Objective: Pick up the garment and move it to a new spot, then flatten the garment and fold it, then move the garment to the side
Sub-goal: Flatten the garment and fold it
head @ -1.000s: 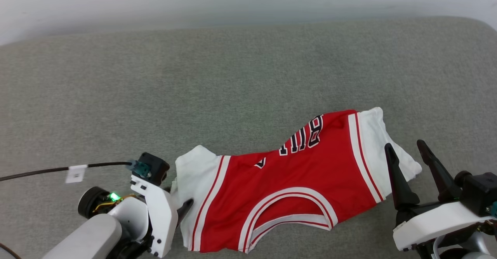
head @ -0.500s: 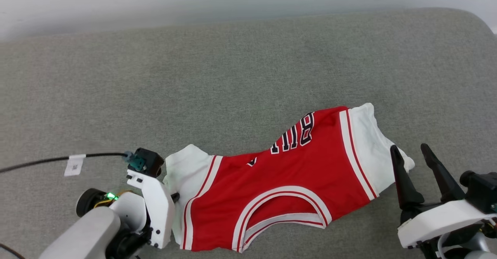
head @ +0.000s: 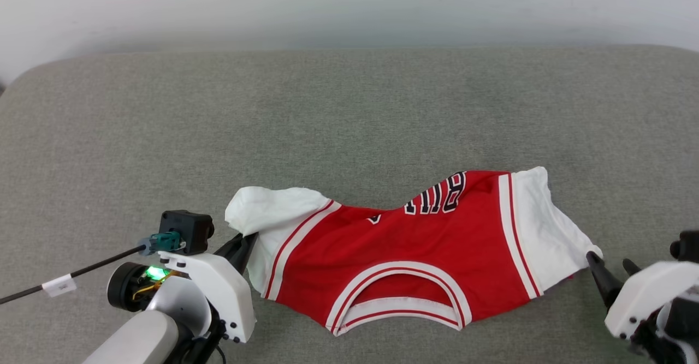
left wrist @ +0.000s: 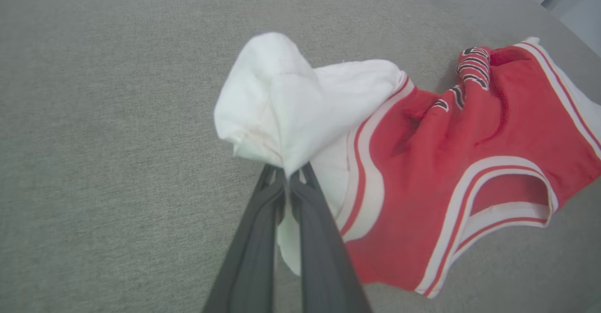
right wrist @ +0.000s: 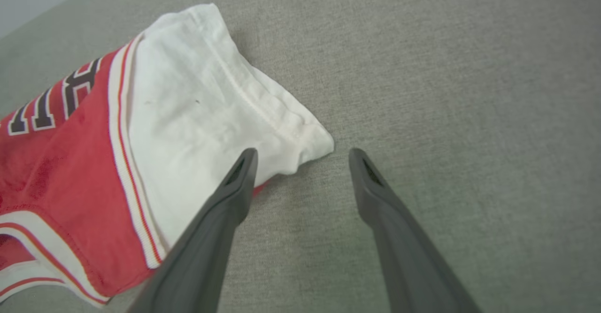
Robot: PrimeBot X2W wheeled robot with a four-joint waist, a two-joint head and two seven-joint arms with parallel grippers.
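The garment (head: 404, 255), a red jersey with white sleeves and striped trim, lies spread on the grey cushion, collar toward me. My left gripper (head: 246, 241) is shut on its left white sleeve (head: 267, 208), which rises bunched off the surface. In the left wrist view the two fingers (left wrist: 288, 181) pinch that white cloth (left wrist: 277, 102). My right gripper (head: 611, 271) stands open at the corner of the right sleeve (head: 551, 238). In the right wrist view the sleeve corner (right wrist: 310, 139) lies between the spread fingertips (right wrist: 303, 156), one finger (right wrist: 235, 186) over the cloth.
The grey fabric surface (head: 327, 118) stretches wide behind and to both sides of the jersey, with rounded far corners. A pale wall (head: 349, 4) runs along the back. A black cable with a white tag (head: 60, 286) trails from my left wrist.
My left gripper has shut on the left sleeve and lifted it, so the cloth bunches up. The right gripper stayed open and now sits at the right sleeve corner. The camera has shifted.
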